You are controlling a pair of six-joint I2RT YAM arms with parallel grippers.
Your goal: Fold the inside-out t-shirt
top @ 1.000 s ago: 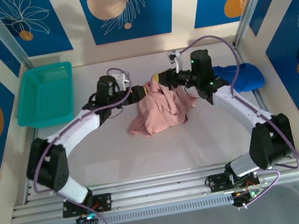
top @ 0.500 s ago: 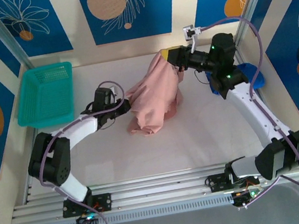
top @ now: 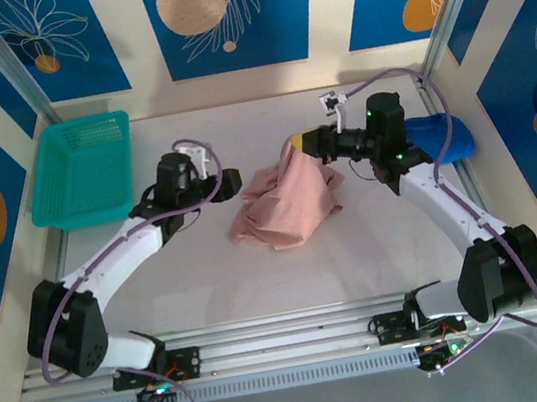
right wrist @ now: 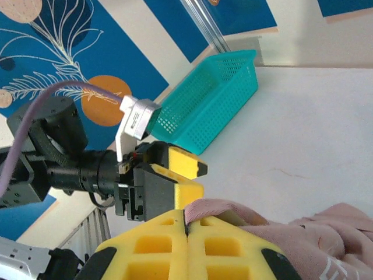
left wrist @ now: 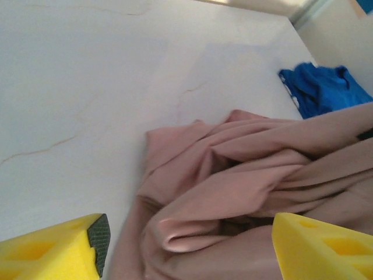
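T-shirt (top: 285, 209) corner in right claw (right wrist: 185, 224)

There are two garments on the one table (top: 261, 283): one salmon-pink t-shirt (top: 284, 204) in the middle and one royal-blue garment (top: 441, 135) at the far right. One teal basket (top: 82, 173) sits at the far left. Two arms, the left arm (top: 120, 254) and the right arm (top: 451, 204), each carry one two-fingered yellow gripper: the left gripper (top: 228, 180) and the right gripper (top: 299, 146).
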